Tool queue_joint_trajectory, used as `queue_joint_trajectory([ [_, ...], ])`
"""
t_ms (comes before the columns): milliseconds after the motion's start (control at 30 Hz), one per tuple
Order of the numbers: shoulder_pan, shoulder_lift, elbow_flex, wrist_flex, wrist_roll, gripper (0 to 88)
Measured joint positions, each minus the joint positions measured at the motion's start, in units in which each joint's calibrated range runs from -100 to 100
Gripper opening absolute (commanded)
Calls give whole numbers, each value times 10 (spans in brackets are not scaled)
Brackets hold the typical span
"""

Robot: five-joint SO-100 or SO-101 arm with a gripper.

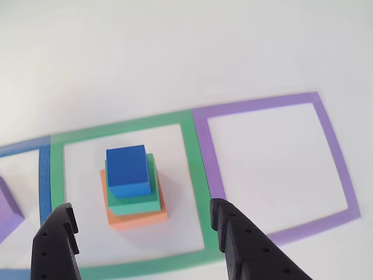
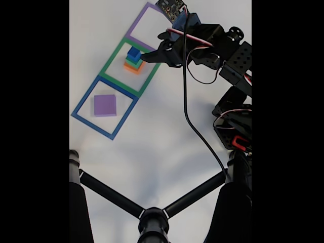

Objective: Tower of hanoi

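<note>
In the other view, three blocks stand stacked inside the green tape square (image 1: 189, 157): the blue block (image 1: 127, 166) on top, the green block (image 1: 135, 201) under it, the orange block (image 1: 131, 217) at the bottom. The purple block (image 1: 9, 211) lies alone at the left edge, inside the blue tape square (image 2: 81, 106). My gripper (image 1: 141, 210) is open, its two black fingers (image 1: 233, 233) spread to either side of the stack on the near side, holding nothing. In the fixed view, the gripper (image 2: 147, 56) hovers just right of the stack (image 2: 133, 52), with the purple block (image 2: 105, 105) below it.
A purple tape square (image 1: 332, 151) lies to the right of the green one, with bare white table inside. In the fixed view a black tripod-like stand (image 2: 152, 220) crosses the bottom, and the arm with its cable (image 2: 190, 116) takes up the right side.
</note>
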Motion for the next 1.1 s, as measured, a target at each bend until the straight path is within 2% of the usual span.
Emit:
queue_joint_trajectory([
  [267, -1, 63, 153, -288, 0, 262],
  [467, -16, 149, 187, -431, 0, 262],
  [800, -32, 233, 211, -552, 0, 259],
  [1100, -41, 316, 203, -617, 0, 256],
])
